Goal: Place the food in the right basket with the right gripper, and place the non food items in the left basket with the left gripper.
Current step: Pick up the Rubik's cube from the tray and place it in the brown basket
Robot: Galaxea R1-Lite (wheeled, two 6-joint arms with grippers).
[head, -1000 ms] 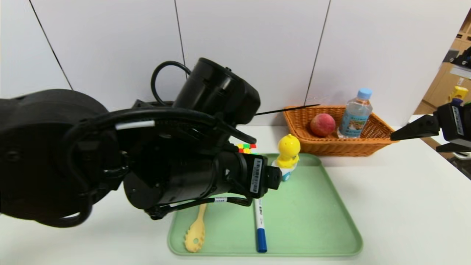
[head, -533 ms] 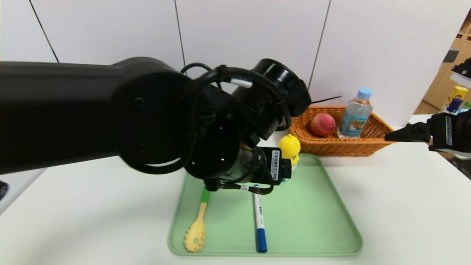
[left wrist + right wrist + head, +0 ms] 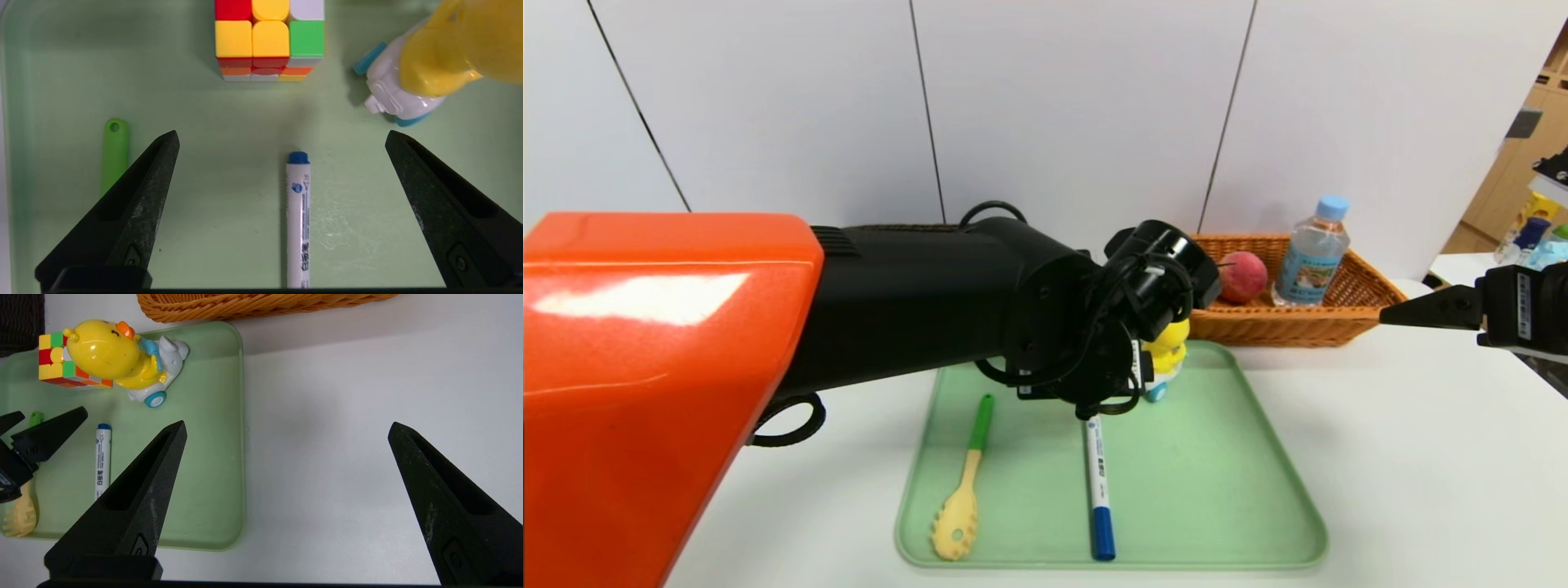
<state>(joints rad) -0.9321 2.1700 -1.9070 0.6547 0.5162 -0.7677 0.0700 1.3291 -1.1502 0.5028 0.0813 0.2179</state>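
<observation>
A: Biggest first: where's everything?

B: Green tray (image 3: 1225, 490) mid-table. Right basket (image 3: 1347, 318) behind it, to the robot's right, w/ peach (image 3: 1241, 276) and water bottle (image 3: 1311, 251) already inside, so food looks done. Left basket (image 3: 20, 322) shows only as a dark corner by the tray's far edge.

A: Arms?

B: Left gripper (image 3: 282, 212) hangs over the tray, jaws spread wide, holding nothing. Right gripper (image 3: 286, 498) is off to the right over bare table, also wide open and empty (parked, I'd say).

A: Non-food?

B: All four on the tray. Duck toy (image 3: 433, 69) and puzzle cube (image 3: 269, 36) at the far side, pasta spoon (image 3: 964, 490) nearer, marker (image 3: 298, 220) directly between the left jaws.

A: Marker next, prob?

B: Likely. It's light, stiff, smooth plastic, round, so it may roll or slip. Jaws already straddle it crosswise, so best to pinch it across the barrel mid-length, not on the cap.
</observation>
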